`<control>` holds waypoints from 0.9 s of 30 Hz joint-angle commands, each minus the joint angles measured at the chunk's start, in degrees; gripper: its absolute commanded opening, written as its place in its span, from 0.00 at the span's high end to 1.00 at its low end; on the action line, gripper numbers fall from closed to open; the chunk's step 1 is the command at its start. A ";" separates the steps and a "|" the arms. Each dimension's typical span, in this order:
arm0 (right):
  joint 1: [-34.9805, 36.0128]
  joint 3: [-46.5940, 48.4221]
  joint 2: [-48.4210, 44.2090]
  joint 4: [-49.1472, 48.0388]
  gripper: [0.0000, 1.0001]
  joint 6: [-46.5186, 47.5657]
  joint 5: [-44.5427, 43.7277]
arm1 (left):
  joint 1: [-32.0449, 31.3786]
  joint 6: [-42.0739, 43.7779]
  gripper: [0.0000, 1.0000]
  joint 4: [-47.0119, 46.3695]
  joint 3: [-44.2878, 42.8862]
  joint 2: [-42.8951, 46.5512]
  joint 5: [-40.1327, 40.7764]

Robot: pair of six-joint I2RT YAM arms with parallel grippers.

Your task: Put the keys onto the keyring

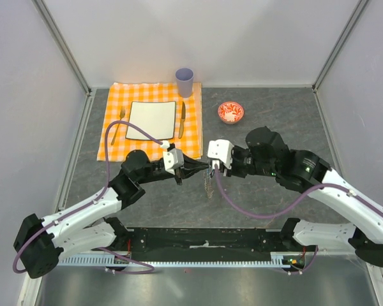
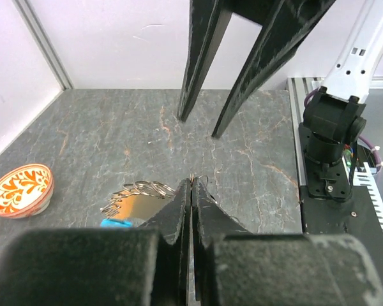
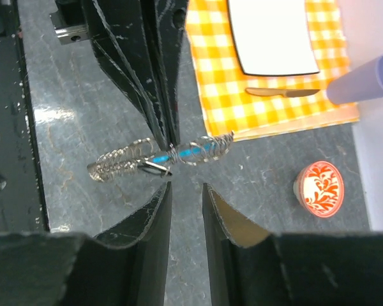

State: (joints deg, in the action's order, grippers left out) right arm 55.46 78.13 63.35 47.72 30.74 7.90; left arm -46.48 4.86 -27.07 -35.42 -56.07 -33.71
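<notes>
The keyring (image 3: pixel 124 159) is a grey metal coil loop with a blue segment (image 3: pixel 193 152). It hangs above the grey table between the two grippers, and shows in the top view (image 1: pixel 209 183) and the left wrist view (image 2: pixel 139 190). My left gripper (image 2: pixel 192 181) is shut on a thin wire of the keyring; it also shows in the top view (image 1: pixel 200 167). A tiny dark and silvery piece, seemingly the key (image 3: pixel 156 167), sits against the coil; I cannot tell whether it is threaded on. My right gripper (image 3: pixel 186 189) is open and empty, just short of the keyring, facing the left one (image 1: pixel 214 167).
A red patterned bowl (image 1: pixel 230 112) stands at the back right. An orange checked cloth (image 1: pixel 112 143) at the back left holds a white plate (image 1: pixel 152 120), a table knife (image 1: pixel 182 119) and a fork (image 1: pixel 118 131). A lilac cup (image 1: pixel 184 81) stands on its back right corner. Walls enclose the table.
</notes>
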 commanded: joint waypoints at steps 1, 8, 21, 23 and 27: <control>-0.44 -5.16 -4.81 -9.65 0.66 -4.28 -3.77 | -0.19 -2.66 0.98 -7.73 1.49 2.37 4.27; -1.23 -10.89 -7.37 -14.85 0.63 -7.45 0.18 | -0.19 -4.34 0.98 -13.70 3.95 3.08 6.99; -3.60 -17.39 -9.12 -25.04 0.61 -10.53 2.56 | -0.10 -11.10 0.98 -29.87 9.31 1.76 7.35; -3.96 -17.75 -9.91 -26.45 0.61 -11.14 3.08 | -0.10 -11.63 0.98 -35.38 11.24 1.76 7.87; -4.13 -16.61 -11.76 -27.07 0.61 -11.67 3.97 | -0.10 -12.68 0.98 -51.03 13.19 -2.35 11.65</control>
State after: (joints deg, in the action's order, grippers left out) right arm 51.59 60.71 54.22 25.17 20.80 10.33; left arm -46.48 -4.93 -56.51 -23.03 -55.07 -26.20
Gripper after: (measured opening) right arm 0.393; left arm 0.025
